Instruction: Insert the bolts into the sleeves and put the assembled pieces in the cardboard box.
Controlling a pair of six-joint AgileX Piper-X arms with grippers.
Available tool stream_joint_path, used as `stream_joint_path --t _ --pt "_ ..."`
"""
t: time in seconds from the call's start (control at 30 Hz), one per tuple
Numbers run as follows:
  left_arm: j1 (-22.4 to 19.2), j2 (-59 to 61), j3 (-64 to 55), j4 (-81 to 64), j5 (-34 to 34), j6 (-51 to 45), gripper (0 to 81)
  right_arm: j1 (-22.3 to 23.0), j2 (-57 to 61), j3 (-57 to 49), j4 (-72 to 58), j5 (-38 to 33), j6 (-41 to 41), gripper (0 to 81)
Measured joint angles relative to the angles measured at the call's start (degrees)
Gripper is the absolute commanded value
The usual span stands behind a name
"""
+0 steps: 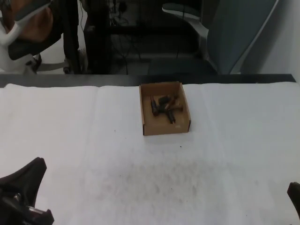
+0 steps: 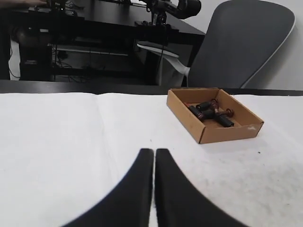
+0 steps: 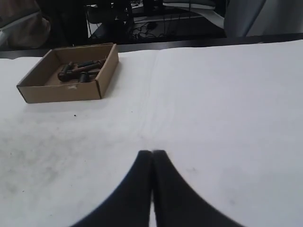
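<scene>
The cardboard box (image 1: pixel 146 110) stands near the middle of the white bench, toward its far side. Several dark bolt-and-sleeve pieces (image 1: pixel 164 107) lie inside it in a loose pile. The same box (image 2: pixel 187 118) with its pieces (image 2: pixel 210 112) shows in the left wrist view, well ahead of my left gripper (image 2: pixel 154 152), which is shut with nothing between its fingers. My right gripper (image 3: pixel 152 153) is likewise shut and holds nothing, far from the box (image 3: pixel 102 80) and its pieces (image 3: pixel 80 70). In the high view an arm (image 1: pixel 23 197) sits at the near left corner.
A white cloth (image 1: pixel 70 140) covers the bench, with open room all around the box. Beyond the far edge stand a grey office chair (image 1: pixel 234 33) and a dark desk (image 2: pixel 94 28) with cables. Another arm's tip (image 1: pixel 294 192) shows at the near right edge.
</scene>
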Motion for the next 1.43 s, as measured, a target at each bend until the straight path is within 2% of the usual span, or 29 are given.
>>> stream_joint_path --t 0.5,0.8,1.43 --pt "0.0 -0.4 0.0 0.0 0.0 -0.6 1.8 0.0 -1.2 0.0 -0.1 0.0 0.0 0.6" --pt "0.0 -12.8 0.1 2.2 -0.3 -0.6 1.8 0.0 -2.4 0.0 0.5 0.0 0.0 0.6" --pt "0.0 -13.0 0.1 3.0 -0.4 -0.6 1.8 0.0 -2.4 0.0 0.6 0.0 0.0 0.6"
